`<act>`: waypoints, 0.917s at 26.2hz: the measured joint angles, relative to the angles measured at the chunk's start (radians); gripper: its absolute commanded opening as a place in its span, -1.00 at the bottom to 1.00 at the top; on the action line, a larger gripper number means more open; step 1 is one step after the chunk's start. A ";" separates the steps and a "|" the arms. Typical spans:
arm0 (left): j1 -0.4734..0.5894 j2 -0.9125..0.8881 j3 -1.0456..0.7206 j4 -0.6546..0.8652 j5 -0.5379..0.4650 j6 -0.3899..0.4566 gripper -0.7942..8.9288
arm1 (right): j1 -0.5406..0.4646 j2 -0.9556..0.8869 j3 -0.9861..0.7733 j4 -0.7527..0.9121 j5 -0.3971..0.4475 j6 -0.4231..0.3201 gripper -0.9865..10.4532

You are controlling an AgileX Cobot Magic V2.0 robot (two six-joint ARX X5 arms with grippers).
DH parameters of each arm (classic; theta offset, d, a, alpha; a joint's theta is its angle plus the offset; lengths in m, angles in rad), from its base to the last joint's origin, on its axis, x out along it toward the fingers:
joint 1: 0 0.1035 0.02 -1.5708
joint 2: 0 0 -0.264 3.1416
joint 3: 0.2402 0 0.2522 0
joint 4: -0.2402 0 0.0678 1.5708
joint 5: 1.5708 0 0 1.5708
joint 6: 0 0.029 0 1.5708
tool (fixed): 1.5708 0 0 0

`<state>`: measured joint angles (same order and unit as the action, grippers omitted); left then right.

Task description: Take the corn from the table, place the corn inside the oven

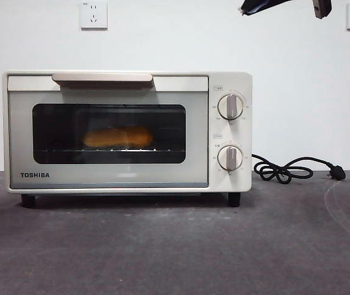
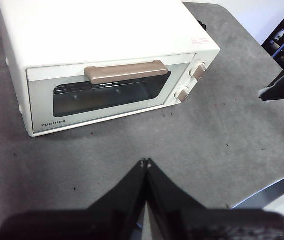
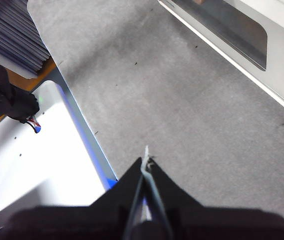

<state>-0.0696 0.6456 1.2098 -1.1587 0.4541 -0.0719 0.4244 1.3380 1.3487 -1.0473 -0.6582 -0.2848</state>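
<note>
The corn shows as a yellow-orange, tapered oblong lying lengthwise on the wire rack inside the Toshiba toaster oven, dimmed by the dark glass window so its surface is hard to make out. The oven door is closed, beige handle at the top. Both grippers are well apart from the corn, outside the oven above the dark grey table. The left gripper faces the oven front, jaws pressed together and empty. The right gripper hangs near the table's edge, jaws likewise closed on nothing.
</note>
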 measured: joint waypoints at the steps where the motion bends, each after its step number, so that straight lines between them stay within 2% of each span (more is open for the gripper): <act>1: 0.000 0.000 0.000 0.000 0.000 0.000 -0.85 | 0.000 0.000 0.000 0.000 0.000 0.000 -0.85; 14: 0.000 0.085 0.000 -0.002 0.000 -0.005 -0.84 | 0.000 0.000 0.000 0.002 0.010 0.000 -0.83; 18: 0.000 0.154 0.000 -0.001 0.000 -0.007 -0.84 | 0.000 0.000 0.000 0.005 0.048 0.000 -0.83; 24: 0.000 0.277 -0.001 0.019 -0.013 -0.008 -0.84 | 0.000 0.000 0.000 0.069 0.150 0.000 -0.83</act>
<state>-0.0696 0.9226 1.2087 -1.1397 0.4408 -0.0795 0.4244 1.3380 1.3487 -0.9779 -0.5087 -0.2844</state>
